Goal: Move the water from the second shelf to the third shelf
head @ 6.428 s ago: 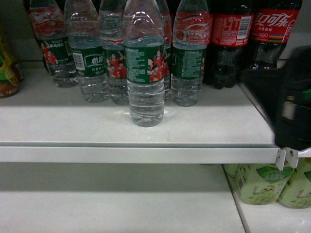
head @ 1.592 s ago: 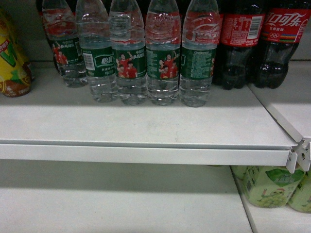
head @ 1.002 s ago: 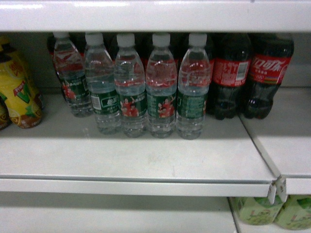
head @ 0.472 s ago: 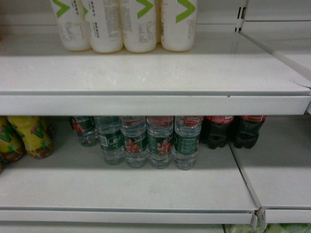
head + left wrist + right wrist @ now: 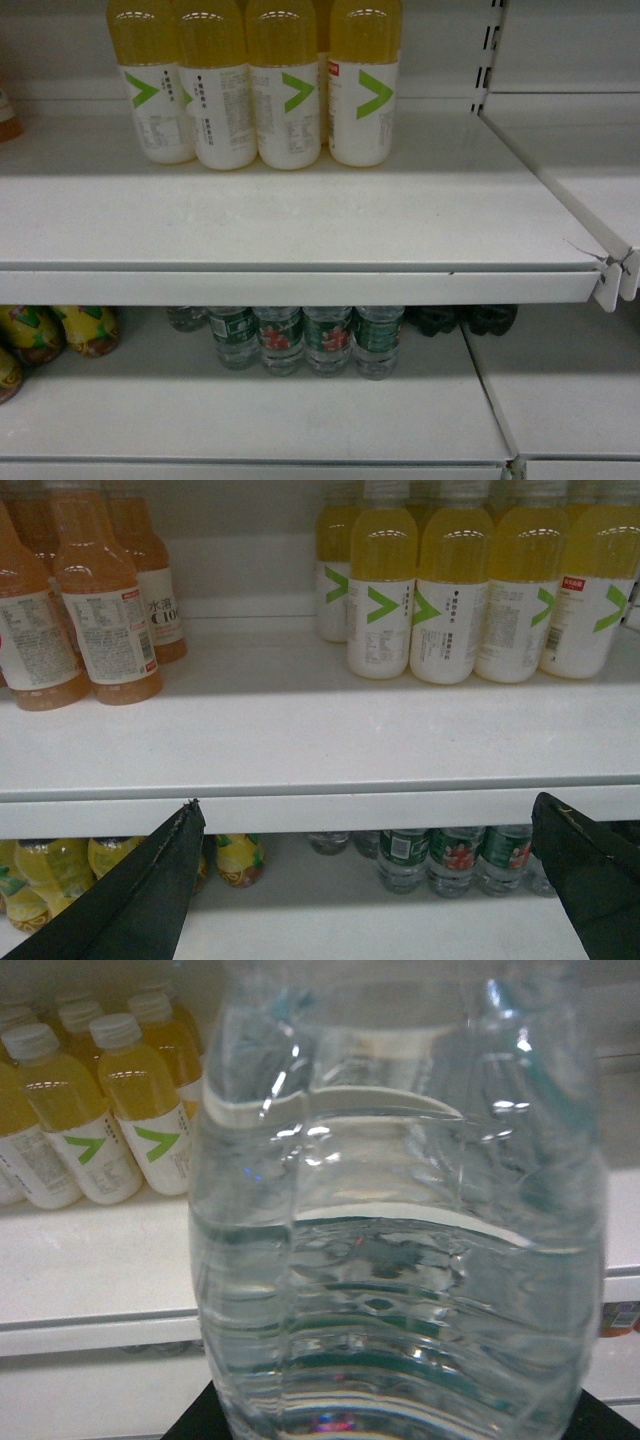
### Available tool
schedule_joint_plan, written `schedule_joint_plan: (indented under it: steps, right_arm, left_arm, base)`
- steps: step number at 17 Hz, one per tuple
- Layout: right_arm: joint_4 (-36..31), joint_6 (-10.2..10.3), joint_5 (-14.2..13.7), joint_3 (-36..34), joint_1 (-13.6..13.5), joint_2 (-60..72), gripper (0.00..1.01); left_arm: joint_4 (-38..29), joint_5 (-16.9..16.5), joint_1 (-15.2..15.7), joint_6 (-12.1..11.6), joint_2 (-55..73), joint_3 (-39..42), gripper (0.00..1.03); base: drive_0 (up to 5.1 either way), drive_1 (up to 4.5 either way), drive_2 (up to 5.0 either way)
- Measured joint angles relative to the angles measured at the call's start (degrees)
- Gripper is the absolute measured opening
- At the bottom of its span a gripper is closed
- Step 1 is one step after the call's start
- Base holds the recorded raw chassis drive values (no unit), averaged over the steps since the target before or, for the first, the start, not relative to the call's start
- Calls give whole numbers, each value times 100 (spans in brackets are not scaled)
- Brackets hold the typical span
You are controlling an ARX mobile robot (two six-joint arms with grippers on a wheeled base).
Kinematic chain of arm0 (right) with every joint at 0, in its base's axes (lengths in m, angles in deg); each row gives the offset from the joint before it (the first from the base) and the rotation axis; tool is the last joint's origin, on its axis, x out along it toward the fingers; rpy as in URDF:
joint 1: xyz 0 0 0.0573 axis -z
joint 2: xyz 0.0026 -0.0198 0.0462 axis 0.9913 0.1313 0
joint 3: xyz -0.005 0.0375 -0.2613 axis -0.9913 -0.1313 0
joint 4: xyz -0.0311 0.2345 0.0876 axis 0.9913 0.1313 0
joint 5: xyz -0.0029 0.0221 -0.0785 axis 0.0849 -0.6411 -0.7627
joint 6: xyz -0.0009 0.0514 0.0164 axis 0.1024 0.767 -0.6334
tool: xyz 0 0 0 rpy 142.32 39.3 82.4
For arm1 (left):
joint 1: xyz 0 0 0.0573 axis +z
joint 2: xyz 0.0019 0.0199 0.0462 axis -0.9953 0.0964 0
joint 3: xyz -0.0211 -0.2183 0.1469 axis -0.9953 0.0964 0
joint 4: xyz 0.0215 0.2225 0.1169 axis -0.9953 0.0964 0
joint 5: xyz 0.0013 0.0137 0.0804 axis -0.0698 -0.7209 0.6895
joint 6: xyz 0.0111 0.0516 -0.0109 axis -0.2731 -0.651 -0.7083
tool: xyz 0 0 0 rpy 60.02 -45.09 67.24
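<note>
A clear ribbed water bottle (image 5: 400, 1230) fills the right wrist view, upright, with my right gripper (image 5: 395, 1426) shut on its lower part; only dark finger edges show at the bottom, on either side of the bottle. Behind it lies a white shelf (image 5: 90, 1250). In the head view, a row of green-labelled water bottles (image 5: 305, 340) stands on the lower shelf (image 5: 250, 410), half hidden by the upper shelf (image 5: 300, 215). My left gripper (image 5: 367, 805) hangs open and empty in front of the upper shelf's edge (image 5: 320, 805). Neither gripper shows in the head view.
Yellow juice bottles with green-chevron labels (image 5: 255, 90) stand at the back of the upper shelf. Orange drink bottles (image 5: 95, 610) stand to their left. Yellow bottles (image 5: 60, 335) and dark cola bottles (image 5: 465, 318) flank the water below. A shelf divider (image 5: 610, 280) is at right.
The head view has risen from the water shelf to the shelf above it. The lone front water bottle seen earlier no longer stands on the lower shelf.
</note>
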Motion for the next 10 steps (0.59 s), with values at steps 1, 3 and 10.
schedule_joint_plan:
  steps: [1,3,10]
  right_arm:
    - [11,0,-2,0,0,-4,42]
    - [22,0,-2,-2,0,-4,42]
    - [28,-2,-46,-2,2,-4,42]
  left_arm:
    - [11,-2,0,0,0,0,98]
    - [11,0,0,0,0,0,98]
    - [13,-4,0,0,0,0,98]
  base:
    - [0,0,0]
    - [0,0,0]
    - [0,0,0]
